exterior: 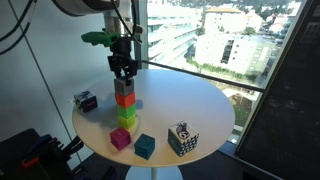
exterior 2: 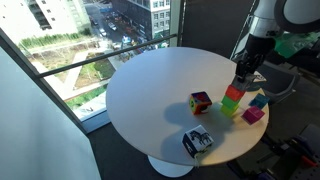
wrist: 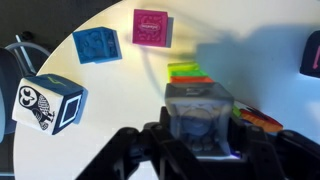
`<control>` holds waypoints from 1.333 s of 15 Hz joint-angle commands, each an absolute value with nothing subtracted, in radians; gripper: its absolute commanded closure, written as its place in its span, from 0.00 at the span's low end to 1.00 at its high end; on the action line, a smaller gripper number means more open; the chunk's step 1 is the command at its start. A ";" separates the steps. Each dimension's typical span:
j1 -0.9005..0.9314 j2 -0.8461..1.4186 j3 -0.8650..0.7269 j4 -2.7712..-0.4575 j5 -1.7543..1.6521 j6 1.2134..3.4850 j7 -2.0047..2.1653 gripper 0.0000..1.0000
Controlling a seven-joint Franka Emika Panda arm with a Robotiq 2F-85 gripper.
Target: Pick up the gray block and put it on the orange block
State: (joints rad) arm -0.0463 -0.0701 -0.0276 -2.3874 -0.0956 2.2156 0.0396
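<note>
The gray block (exterior: 124,86) is at the top of a stack, directly over the orange block (exterior: 124,99), which rests on a lime green cube (exterior: 126,115). My gripper (exterior: 123,72) comes straight down onto the stack, with its fingers shut on the gray block's sides. In the wrist view the gray block (wrist: 200,115) fills the space between the jaws (wrist: 200,135), and the green cube (wrist: 190,71) shows beneath it. The stack also shows in an exterior view, with the orange block (exterior 2: 234,93) under my gripper (exterior 2: 246,74). I cannot tell if gray rests fully on orange.
On the round white table (exterior: 190,100), a magenta cube (exterior: 120,138) and a teal cube (exterior: 145,146) sit near the stack's base. A black-and-white patterned cube (exterior: 181,138) stands near the edge. A multi-coloured cube (exterior: 85,100) lies on the other side.
</note>
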 commanded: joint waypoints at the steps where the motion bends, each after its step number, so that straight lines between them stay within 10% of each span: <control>1: -0.044 -0.061 -0.024 -2.372 -0.132 2.226 0.080 0.72; 4: -0.044 -0.059 -0.024 -2.373 -0.147 2.230 0.094 0.72; 6: -0.044 -0.059 -0.023 -2.374 -0.153 2.232 0.098 0.24; 11: -0.044 -0.053 -0.025 -2.373 -0.157 2.237 0.107 0.01; 20: -0.040 -0.081 -0.029 -2.368 -0.087 2.191 0.047 0.00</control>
State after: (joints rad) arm -0.0453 -0.0599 -0.0271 -2.3830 -0.1244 2.2295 0.0744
